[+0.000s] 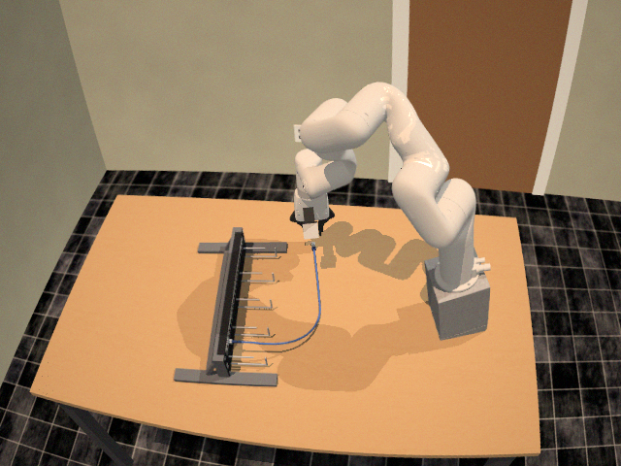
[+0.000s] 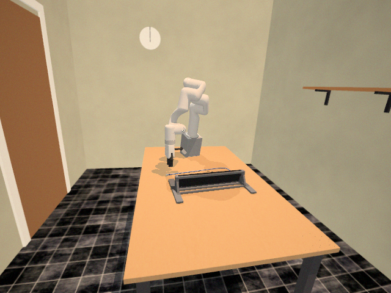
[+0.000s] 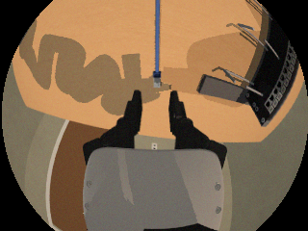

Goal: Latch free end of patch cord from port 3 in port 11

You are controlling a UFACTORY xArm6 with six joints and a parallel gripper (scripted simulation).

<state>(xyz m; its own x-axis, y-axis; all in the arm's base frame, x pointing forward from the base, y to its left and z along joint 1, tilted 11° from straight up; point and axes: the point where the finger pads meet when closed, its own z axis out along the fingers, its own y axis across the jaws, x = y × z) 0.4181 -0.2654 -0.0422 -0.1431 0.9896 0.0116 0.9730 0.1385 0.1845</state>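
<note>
I am working over one orange table (image 1: pixel 125 320) that is standing on a dark tiled floor (image 1: pixel 571 281) between plain greenish walls. Going from the left in the top view, one grey rack (image 1: pixel 220 320) is sitting on two flat feet, and five wire hangers are sticking out of its face toward me. One blue patch cord (image 1: pixel 316 295) is leaving the rack near its closer end, curving across the table and running up to its free plug (image 1: pixel 312 245), which is lying on the wood near the rack's far foot. My one gripper (image 1: pixel 311 231) is hanging just above that plug, pointing down. Farther right, my arm is rising from one grey pedestal (image 1: pixel 473 320), and one brown door (image 1: pixel 481 90) is standing behind it.

In the wrist view my two fingers are standing partly apart, gripping nothing, and the plug (image 3: pixel 157 80) is lying just ahead of the tips, in line with the gap between them.

In the exterior view, one round clock (image 2: pixel 149 38) and one wall shelf (image 2: pixel 347 89) are hanging in the room.
</note>
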